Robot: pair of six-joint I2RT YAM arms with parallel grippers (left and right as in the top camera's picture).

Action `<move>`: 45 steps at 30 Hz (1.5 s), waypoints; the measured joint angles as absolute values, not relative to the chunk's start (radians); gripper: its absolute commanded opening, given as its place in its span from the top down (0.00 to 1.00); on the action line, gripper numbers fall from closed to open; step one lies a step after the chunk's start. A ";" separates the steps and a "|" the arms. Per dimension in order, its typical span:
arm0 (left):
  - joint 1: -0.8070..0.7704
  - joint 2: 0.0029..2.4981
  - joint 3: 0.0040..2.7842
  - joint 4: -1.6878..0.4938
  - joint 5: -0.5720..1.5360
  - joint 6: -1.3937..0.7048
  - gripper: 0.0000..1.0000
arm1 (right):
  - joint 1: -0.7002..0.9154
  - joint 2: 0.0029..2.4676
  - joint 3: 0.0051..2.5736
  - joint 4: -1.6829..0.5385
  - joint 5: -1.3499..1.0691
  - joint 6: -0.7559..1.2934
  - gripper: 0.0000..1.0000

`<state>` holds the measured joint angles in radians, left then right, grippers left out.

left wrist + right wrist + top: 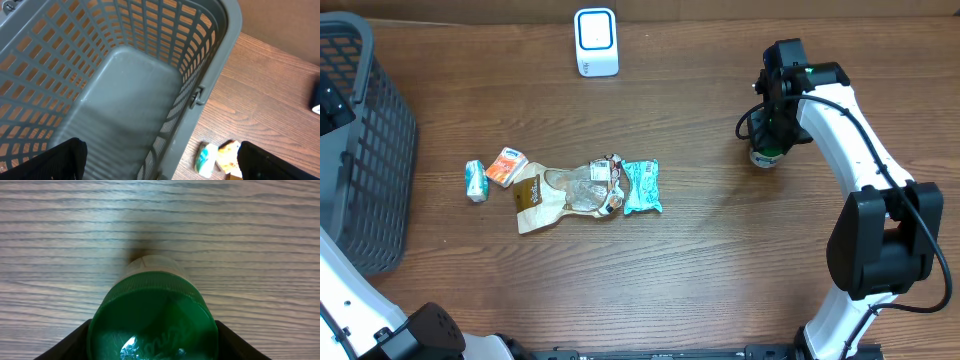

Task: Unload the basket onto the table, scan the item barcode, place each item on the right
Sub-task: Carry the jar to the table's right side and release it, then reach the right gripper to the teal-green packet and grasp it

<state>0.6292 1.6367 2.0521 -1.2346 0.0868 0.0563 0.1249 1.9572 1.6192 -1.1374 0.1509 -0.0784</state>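
A small container with a green lid (152,325) stands upright on the wooden table, seen from above in the right wrist view. My right gripper (152,342) is opening around it, one black finger against each side of the lid. From overhead the container (766,157) shows just below the right gripper (775,130), at the right of the table. The white and blue barcode scanner (596,42) stands at the table's far edge, apart from it. My left gripper (160,165) hangs open above the grey basket (150,75) with nothing between its fingers.
Several snack packets lie mid-table: a teal one (642,186), a tan pouch (545,197), an orange one (506,166) and a small white-green one (475,181). The grey mesh basket (370,150) fills the left edge.
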 measured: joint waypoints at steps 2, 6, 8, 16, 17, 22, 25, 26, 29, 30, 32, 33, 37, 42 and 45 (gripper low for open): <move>0.629 1.637 2.052 -1.235 0.087 0.056 0.01 | 0.125 1.957 1.619 -1.138 0.134 -0.078 0.37; 0.629 1.637 2.052 -1.235 0.087 0.056 0.01 | 0.125 1.957 1.619 -1.138 0.120 -0.078 0.33; 0.629 1.637 2.052 -1.235 0.087 0.056 0.01 | 0.125 1.957 1.619 -1.139 0.118 -0.078 0.32; 0.629 1.637 2.052 -1.235 0.087 0.056 0.00 | 0.125 1.957 1.619 -1.156 0.077 -0.078 0.11; 0.629 1.637 2.052 -1.235 0.087 0.056 0.01 | 0.125 1.957 1.619 -1.156 0.072 -0.081 0.05; 0.629 1.637 2.052 -1.235 0.087 0.056 0.00 | 0.125 1.958 1.643 -1.211 0.032 -0.078 0.00; 0.629 1.637 2.052 -1.235 0.086 0.056 0.00 | 0.125 1.958 1.750 -1.304 -0.033 -0.078 0.00; 0.629 1.637 2.052 -1.234 0.087 0.056 0.00 | 0.125 1.958 1.794 -1.323 -0.061 -0.078 0.00; 0.629 1.637 2.052 -1.235 0.086 0.056 0.00 | 0.128 1.957 1.948 -1.366 -0.196 -0.078 0.00; 0.629 1.637 2.052 -1.235 0.087 0.056 0.01 | 0.131 1.956 1.988 -1.364 -0.258 -0.077 0.00; 0.629 1.637 2.052 -1.235 0.086 0.056 0.00 | 0.139 1.951 2.022 -1.347 -0.379 -0.078 0.00; 0.629 1.637 2.052 -1.235 0.087 0.056 0.00 | 0.148 1.948 2.022 -1.335 -0.451 -0.078 0.00; 0.629 1.637 2.052 -1.235 0.087 0.056 0.01 | 0.196 1.948 1.985 -1.317 -0.583 -0.077 0.19; 0.629 1.637 2.052 -1.234 0.087 0.056 0.00 | 0.311 1.949 1.818 -1.225 -0.641 -0.036 0.84; 0.629 1.637 2.052 -1.234 0.086 0.056 0.01 | 0.405 1.954 1.666 -1.059 -0.582 0.118 0.96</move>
